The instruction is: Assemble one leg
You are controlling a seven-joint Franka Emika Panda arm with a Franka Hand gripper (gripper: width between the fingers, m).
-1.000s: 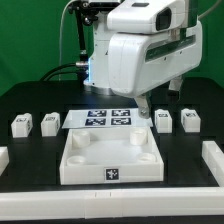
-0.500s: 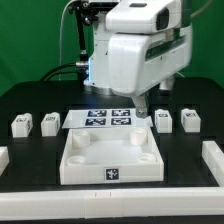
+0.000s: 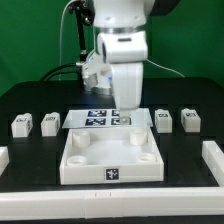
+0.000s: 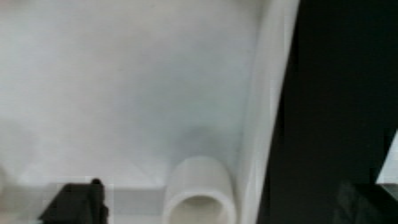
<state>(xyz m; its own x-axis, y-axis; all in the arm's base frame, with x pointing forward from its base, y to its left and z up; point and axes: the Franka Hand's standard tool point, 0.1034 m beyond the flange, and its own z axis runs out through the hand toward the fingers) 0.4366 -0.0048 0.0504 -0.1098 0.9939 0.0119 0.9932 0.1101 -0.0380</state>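
Four small white legs with marker tags stand on the black table: two at the exterior view's left [image 3: 21, 125] [image 3: 49, 123] and two at its right [image 3: 164, 120] [image 3: 188, 120]. My gripper [image 3: 128, 107] points down over the back edge of the large white tray-like part [image 3: 110, 160], touching no leg. In the wrist view one dark fingertip [image 4: 75, 205] shows far to one side over the tray's floor [image 4: 125, 90], beside a round corner socket [image 4: 201, 197]. The other finger is lost against the black table. The gripper is open and empty.
The marker board [image 3: 100, 119] lies flat just behind the tray, partly under the gripper. White rails lie at the table's front left [image 3: 4, 157] and front right [image 3: 212, 158]. A green wall stands behind the arm.
The wrist has turned, so the hand now looks narrow, and the gripper has shifted toward the exterior view's left over the tray's back edge. The legs and tray have not moved.
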